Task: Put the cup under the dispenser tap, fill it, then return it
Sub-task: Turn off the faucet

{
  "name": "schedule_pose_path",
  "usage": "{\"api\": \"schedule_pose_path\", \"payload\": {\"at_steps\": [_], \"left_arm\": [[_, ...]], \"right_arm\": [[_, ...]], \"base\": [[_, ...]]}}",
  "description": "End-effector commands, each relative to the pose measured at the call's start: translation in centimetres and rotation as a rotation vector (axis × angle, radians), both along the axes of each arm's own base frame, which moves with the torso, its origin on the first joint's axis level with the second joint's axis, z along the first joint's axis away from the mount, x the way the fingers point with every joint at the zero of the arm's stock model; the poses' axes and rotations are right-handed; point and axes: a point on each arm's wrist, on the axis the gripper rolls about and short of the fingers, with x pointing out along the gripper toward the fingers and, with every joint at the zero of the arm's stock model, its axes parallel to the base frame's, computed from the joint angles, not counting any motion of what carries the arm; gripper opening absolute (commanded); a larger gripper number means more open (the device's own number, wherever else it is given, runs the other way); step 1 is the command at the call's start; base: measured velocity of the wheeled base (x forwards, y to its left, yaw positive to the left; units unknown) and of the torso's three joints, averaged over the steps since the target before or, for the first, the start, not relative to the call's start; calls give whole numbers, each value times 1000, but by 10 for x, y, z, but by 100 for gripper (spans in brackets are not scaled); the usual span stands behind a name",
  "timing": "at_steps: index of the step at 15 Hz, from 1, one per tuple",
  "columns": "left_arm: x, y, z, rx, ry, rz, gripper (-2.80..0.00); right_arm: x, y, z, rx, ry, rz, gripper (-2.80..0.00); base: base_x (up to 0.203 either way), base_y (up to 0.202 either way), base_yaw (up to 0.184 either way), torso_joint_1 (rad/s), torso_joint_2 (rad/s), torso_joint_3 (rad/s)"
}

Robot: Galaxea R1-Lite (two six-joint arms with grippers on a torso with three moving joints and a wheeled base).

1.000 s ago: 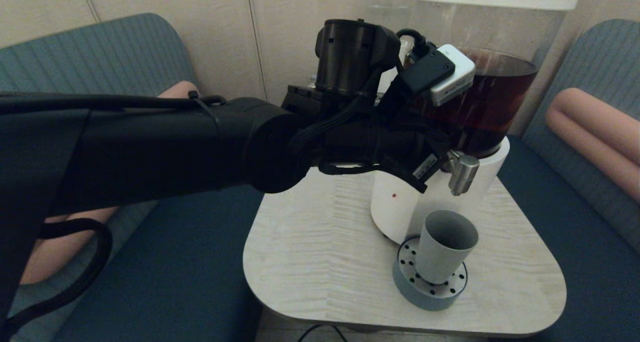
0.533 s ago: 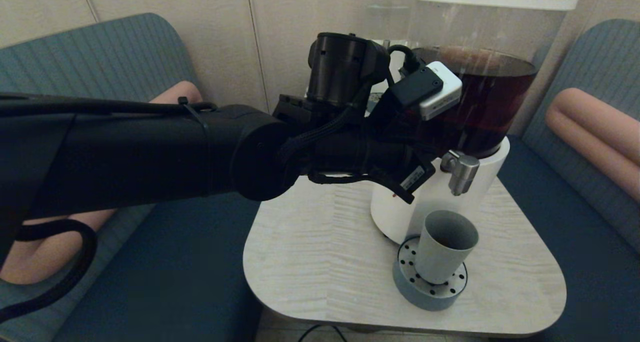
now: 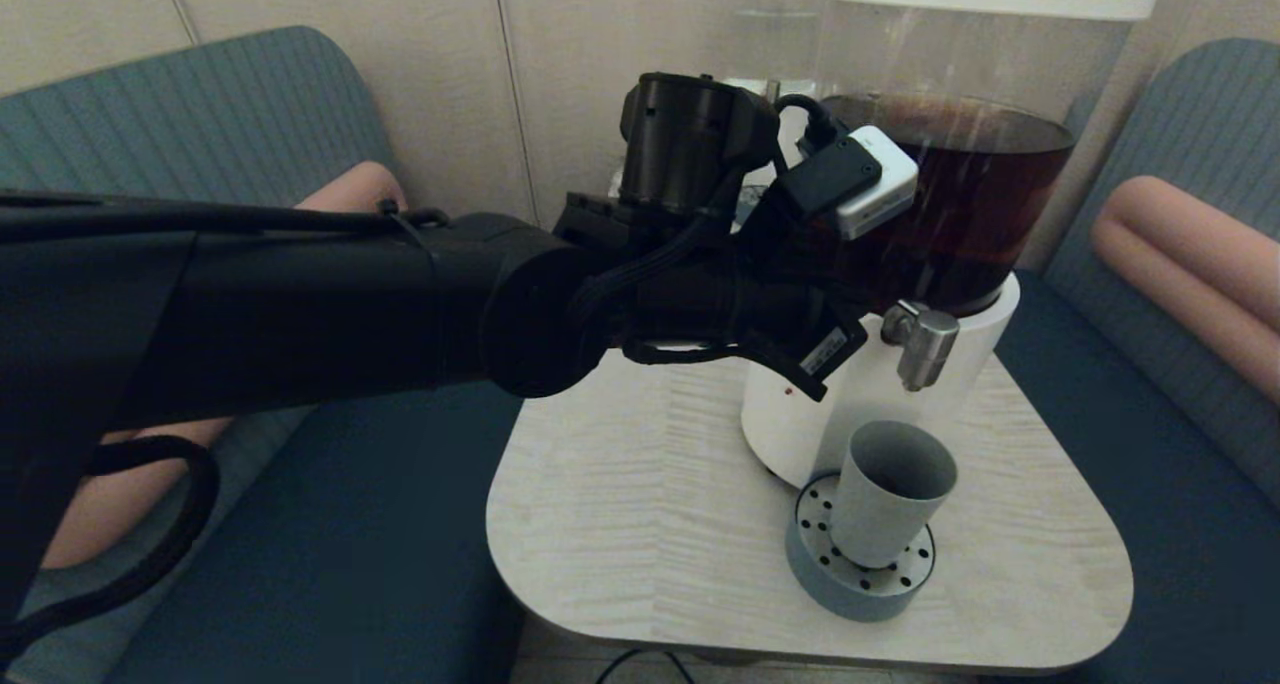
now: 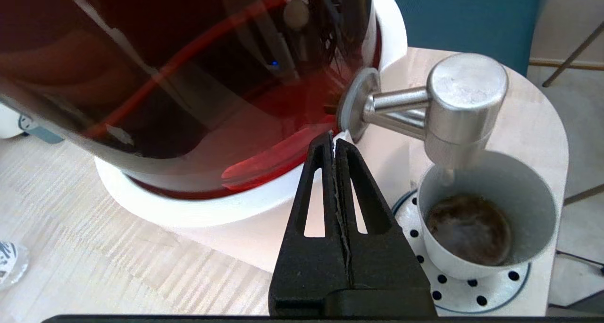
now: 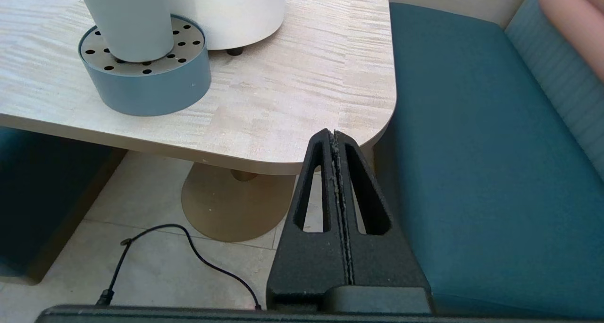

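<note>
Nearest to us, the right claw (image 5: 334, 136) hangs low beside the corner of the counter (image 5: 302, 101), above the floor and a blue bench seat (image 5: 472, 148); its two fingers are pressed flat together with nothing between them. A black cable (image 5: 188, 247) trails across the floor tiles beneath it.

On the counter we see the round perforated drip tray (image 3: 812, 564), and the cup (image 3: 885, 504) stands upright on it. From the left wrist view we note dark liquid pooled in the bottom of the cup (image 4: 486, 219), which sits directly under the dispenser tap (image 4: 460, 110), apart from it.

Further in, the left arm reaches across from the left, and the left claw (image 4: 334, 141) is held beside the tap, close to the foot of the clear tank; its fingers are likewise closed on each other and hold nothing. We cannot tell whether its tips touch the dispenser.

Behind stands the dispenser (image 3: 960, 194), its white base (image 3: 800, 424) on the counter and its tank part full of dark brown liquid.
</note>
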Motion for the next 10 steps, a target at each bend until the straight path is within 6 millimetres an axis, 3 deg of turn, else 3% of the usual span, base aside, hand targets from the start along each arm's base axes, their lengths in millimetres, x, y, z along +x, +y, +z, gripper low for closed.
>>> {"api": "schedule_pose_path", "payload": {"at_steps": [1,10], "left_arm": [[3,-3,-2,1,-2,-2,-280],[13,-15,-2,-20,-20,-6,-280]], "right_arm": [[0,0,0,-1,-1,1,-280],[0,0,0,-1,-2,1,-280]], "base": [[0,0,0,0,0,0],[0,0,0,0,0,0]]}}
